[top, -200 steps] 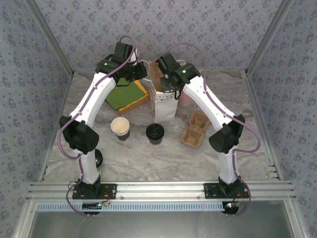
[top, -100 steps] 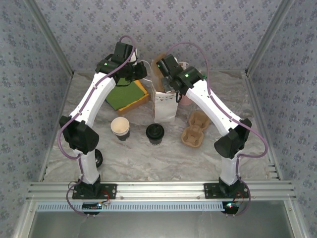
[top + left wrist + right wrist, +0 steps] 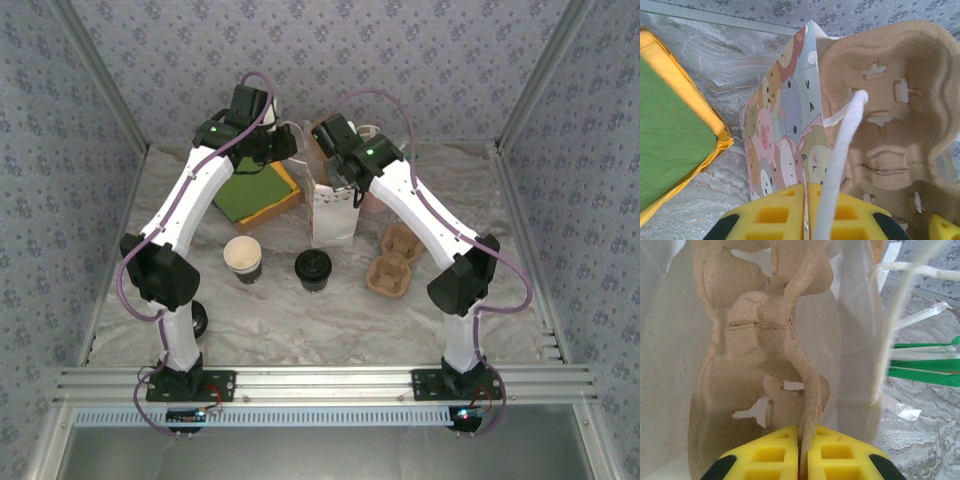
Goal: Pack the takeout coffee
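On the overhead camera I see both arms reaching toward 12 o'clock and meeting over the paper bag (image 3: 332,218), which stands upright just past the middle of the worktop (image 3: 300,320). The takeout coffee (image 3: 313,268), a dark cup with its black lid on, stands on the worktop at 6 o'clock from the bag. It is near the bag but not touching it, and neither hand is on it. At 9 o'clock from the coffee stands a lidless cup (image 3: 243,258) with a cream inside. At 3 o'clock lies a pulp cup tray (image 3: 395,262). A green pad on yellow sheets (image 3: 255,190) lies at 10 o'clock from the bag. A loose black lid (image 3: 201,320) sits at 8 o'clock from the coffee, partly behind the left arm.

On my left wrist camera the left hand (image 3: 806,189) has its yellow fingers (image 3: 775,215) pressed together on the bag's white cord handle (image 3: 842,150), which runs up past the tips. The bag's outer face is printed with cartoon animals, and a pulp cup carrier (image 3: 890,90) stands inside it.

On the right wrist camera the right hand (image 3: 802,432) is clamped on the edge of that carrier, inside the bag's white walls. The thin pulp wall is pinched between the two yellow pads. At 3 o'clock, outside the bag, wrapped straws (image 3: 925,365) lie on the worktop, some green and some clear.
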Controlling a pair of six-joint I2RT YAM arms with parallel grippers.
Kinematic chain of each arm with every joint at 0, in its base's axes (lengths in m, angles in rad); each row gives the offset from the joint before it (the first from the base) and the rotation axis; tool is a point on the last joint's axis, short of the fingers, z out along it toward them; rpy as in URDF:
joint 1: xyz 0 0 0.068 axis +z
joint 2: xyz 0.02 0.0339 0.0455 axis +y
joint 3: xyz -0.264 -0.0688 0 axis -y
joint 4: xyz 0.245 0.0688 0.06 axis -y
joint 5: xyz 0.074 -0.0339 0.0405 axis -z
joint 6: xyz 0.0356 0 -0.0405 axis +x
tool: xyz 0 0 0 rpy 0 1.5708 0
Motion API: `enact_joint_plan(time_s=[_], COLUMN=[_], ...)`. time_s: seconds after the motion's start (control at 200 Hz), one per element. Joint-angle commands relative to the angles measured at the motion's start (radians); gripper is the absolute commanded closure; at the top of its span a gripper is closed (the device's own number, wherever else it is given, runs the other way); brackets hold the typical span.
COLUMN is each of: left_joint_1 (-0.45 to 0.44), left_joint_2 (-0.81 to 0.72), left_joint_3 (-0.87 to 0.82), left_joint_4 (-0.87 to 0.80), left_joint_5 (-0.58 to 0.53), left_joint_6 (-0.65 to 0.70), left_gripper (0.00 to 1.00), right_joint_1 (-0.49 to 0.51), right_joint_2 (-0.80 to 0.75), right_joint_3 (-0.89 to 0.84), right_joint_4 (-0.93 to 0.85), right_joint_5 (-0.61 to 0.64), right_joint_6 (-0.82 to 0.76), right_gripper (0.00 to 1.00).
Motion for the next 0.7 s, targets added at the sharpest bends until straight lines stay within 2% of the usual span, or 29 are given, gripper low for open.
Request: enact_joint_plan(time_s=[0.0,0.345,0.695], left_joint_1=[-0.005,-0.013,-0.014], left_joint_2=[-0.033,-0.037,-0.046], left_joint_3=[0.007,0.004,-0.014], left_joint_4=[0.007,0.013,0.022], left_joint_5=[0.008,0.015,0.016], left_joint_6=[-0.004,-0.001,-0.006], left_gripper=[0.9,0.9,0.9], right_joint_1=[-0.003,-0.009,-0.064], right_joint_2=[0.023,0.047,0.02], right_joint_3=[0.034,0.055,-0.002], right_joint_4=[-0.029,-0.018,0.08], right_joint_5=[0.0,-0.038,-0.272], right_joint_6=[-0.015,-0.006,0.137], right_gripper=[0.91,0.91,0.91])
